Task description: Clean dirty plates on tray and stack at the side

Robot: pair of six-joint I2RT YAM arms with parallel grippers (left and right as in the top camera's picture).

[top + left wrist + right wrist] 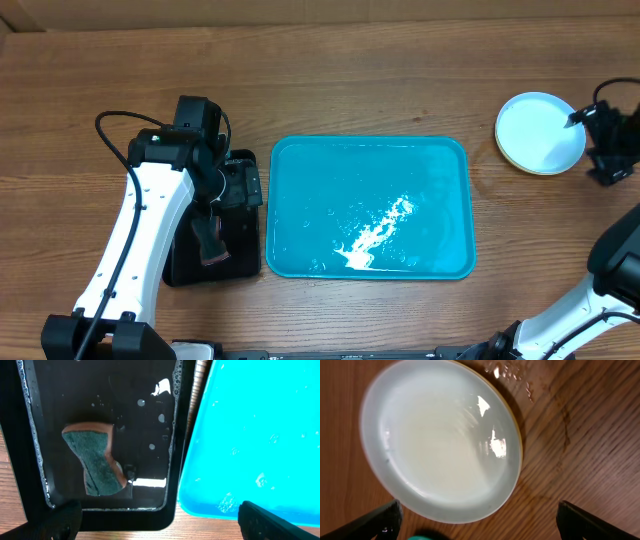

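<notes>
Sponge [97, 462] lies in the soapy black tray [150, 420] at far left, with the left claw [162, 520] hanging above it, spread wide and grasping nothing. Next along, the tray [290, 180] holds no plates, only water and streaks of foam. At far right the plates [540, 132] sit stacked on the bench [400, 70], well apart from the tray. A pale blue one is on top with a yellow-green rim showing beneath, though how many lie under it I cannot tell from these views. The right claw [480, 522] hovers at the stack's right edge, gaping wide, holding nothing. By the look of it the job is about finished. The plates seem light, stiff plastic, wet and so likely slippery; the raised rim is the place to pinch, from above and below the lip, since the glossy centre offers no purchase
</notes>
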